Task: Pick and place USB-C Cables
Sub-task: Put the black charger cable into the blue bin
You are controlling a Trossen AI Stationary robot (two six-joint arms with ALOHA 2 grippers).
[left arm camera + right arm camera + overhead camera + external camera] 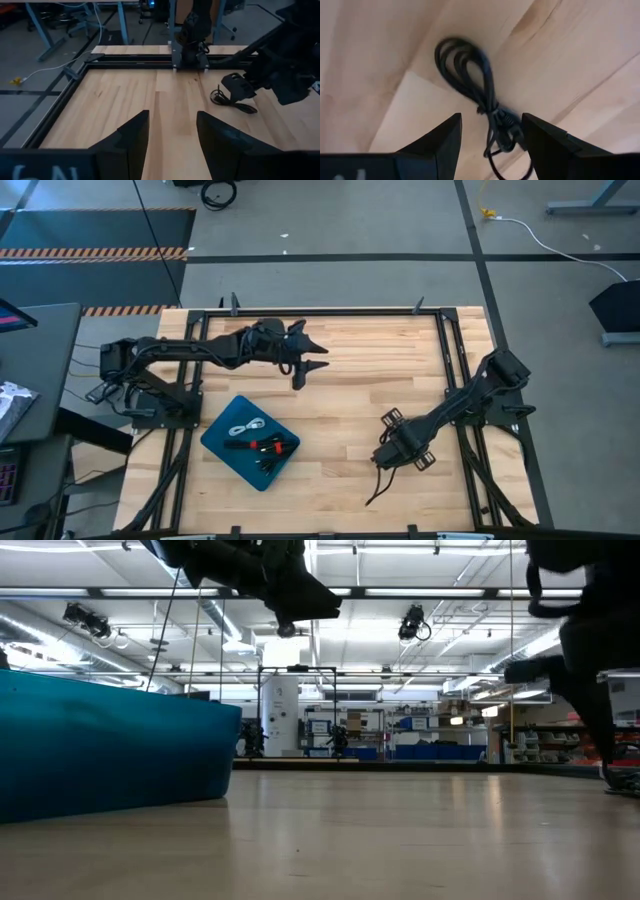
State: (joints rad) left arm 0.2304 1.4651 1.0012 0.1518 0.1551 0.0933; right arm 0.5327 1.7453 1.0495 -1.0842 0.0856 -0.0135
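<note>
Directly beneath the right end effector (pixel 490 145) lies a black USB-C cable (pixel 475 85), a coiled bundle resting on the bare bench (pixel 360 390); in the right wrist view its loop lies beyond the fingertips and its tied neck and plug end fall in the gap between the two fingers, which stand apart and clamp nothing. The bundle's long axis runs roughly along the direction the fingers point, so they straddle its narrow waist, and closing there looks like the natural grasp. From above, the right end effector (pixel 402 448) sits low over the near-right part of the bench, with a loose tail of that cable (pixel 372 492) trailing out toward the near edge. The blue tray (pixel 215 442) sits on the near-left side, well apart from this cable, and already holds the other cables: a white-grey one (pixel 246 425) and several black ones, one with a red band (pixel 265 447). The left end effector (pixel 170 135) hangs raised over the far middle of the bench, fingers spread and empty, much farther from the cable than the right arm is. Nothing lies on the wood between the cable and the tray. My judgement is that the trailing tail could drag or snag when the bundle is lifted, and the carry must clear the tray's rim.
</note>
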